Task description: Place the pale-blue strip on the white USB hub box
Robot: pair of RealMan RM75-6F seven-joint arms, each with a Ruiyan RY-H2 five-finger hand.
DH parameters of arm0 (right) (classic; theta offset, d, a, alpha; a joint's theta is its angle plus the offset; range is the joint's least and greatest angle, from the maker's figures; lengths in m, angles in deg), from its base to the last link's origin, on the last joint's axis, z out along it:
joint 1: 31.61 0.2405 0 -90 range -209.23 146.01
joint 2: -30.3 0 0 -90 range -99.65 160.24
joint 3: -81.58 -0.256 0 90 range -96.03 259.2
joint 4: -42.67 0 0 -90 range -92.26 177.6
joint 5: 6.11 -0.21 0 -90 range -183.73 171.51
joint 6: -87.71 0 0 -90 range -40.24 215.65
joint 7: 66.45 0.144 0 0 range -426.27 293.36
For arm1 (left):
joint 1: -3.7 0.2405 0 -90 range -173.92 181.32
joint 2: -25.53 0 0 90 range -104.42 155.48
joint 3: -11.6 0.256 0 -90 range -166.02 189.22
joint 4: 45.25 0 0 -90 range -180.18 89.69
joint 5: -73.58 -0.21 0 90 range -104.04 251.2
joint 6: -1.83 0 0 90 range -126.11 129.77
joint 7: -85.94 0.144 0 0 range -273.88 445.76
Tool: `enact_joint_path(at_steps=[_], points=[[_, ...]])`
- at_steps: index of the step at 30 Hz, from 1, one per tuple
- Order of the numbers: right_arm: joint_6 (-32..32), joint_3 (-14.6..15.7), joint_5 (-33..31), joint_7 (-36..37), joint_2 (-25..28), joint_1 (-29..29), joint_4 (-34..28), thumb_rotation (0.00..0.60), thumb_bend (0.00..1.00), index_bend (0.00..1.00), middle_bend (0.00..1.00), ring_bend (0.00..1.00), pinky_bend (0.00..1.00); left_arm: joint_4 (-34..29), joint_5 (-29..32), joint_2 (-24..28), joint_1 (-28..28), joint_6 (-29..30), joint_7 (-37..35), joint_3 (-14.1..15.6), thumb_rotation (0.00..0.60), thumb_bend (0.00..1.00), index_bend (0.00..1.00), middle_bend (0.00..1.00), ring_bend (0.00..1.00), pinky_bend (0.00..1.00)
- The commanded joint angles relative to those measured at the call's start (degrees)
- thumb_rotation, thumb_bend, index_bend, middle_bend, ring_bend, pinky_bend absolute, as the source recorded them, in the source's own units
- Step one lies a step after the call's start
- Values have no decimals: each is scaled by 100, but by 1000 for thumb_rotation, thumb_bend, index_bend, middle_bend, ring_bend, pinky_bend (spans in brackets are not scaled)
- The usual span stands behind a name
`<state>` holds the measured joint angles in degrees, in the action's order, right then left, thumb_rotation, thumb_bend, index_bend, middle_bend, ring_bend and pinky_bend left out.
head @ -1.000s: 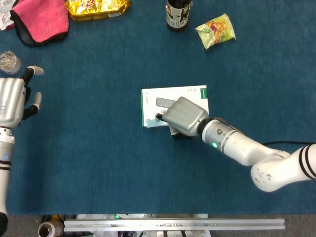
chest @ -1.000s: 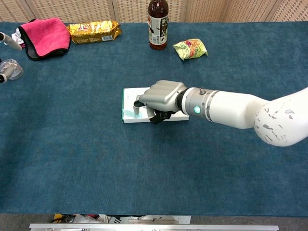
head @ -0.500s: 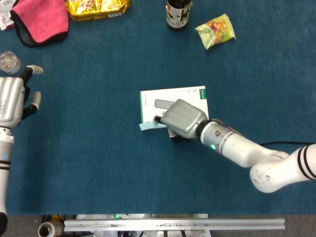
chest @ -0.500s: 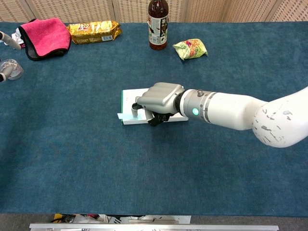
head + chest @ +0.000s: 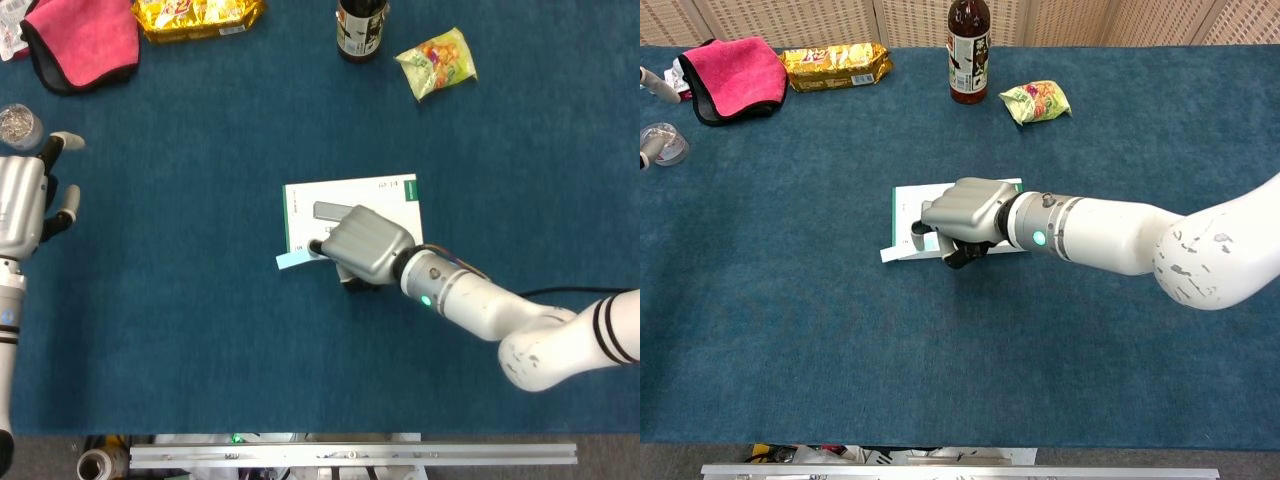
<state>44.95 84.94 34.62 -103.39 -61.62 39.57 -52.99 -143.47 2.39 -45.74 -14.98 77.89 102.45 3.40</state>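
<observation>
Pale-blue strip (image 5: 292, 261), pinched at the fingertips of the right hand (image 5: 362, 245), pokes out past the near left corner of the white USB hub box (image 5: 352, 200), mostly over the lid with only its end over the blue table (image 5: 200, 330). My worry: the hand rests on the box, so a push could slide the box, and letting go now could drop the strip onto the cloth. Far off to that hand's left, the left hand (image 5: 25, 205) holds nothing, fingers loosely apart.

Pale-blue strip (image 5: 292, 261) now farther out past box (image 5: 390, 190) corner
</observation>
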Motion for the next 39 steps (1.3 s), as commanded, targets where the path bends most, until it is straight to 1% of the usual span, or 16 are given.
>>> enact_joint_path(at_steps=[1,6,11,15,24,28,32,36,39], points=[[-55,1,77,39,76,-38,-95,365,1000,276,1000,1000,1000,-2,-1,0,0,8,-4,-8,600,386,304,956,975,997],[-119,85,112,19,173,-87,-191,369,1000,276,1000,1000,1000,-20,5,-7,-12,-16,25,-2,600,386,304,956,975,997],[-67,124,32,32,158,-98,-99,371,1000,276,1000,1000,1000,-25,18,-22,-18,-27,36,-2,600,385,303,956,975,997],[-39,122,35,38,140,-92,-64,373,1000,277,1000,1000,1000,-18,39,-19,-14,-14,44,-15,600,386,303,956,975,997],[-170,137,161,63,278,-173,-255,375,1000,277,1000,1000,1000,-33,39,-31,-22,-22,71,-10,600,385,302,955,975,997],[-117,189,59,-3,254,-148,-200,378,1000,277,1000,1000,1000,-49,42,-36,-25,-20,91,-8,600,385,302,955,975,997],[-137,158,73,16,249,-157,-211,382,1000,277,1000,1000,1000,-40,55,-36,-17,-5,104,-11,600,385,302,955,975,997],[-287,100,253,111,430,-245,-413,381,1000,277,1000,1000,1000,-46,56,-19,-9,14,83,-25,600,385,301,953,974,997],[-532,125,459,192,747,-405,-690,380,1000,277,1000,1000,1000,-44,19,4,1,35,47,-24,600,385,299,944,963,996]])
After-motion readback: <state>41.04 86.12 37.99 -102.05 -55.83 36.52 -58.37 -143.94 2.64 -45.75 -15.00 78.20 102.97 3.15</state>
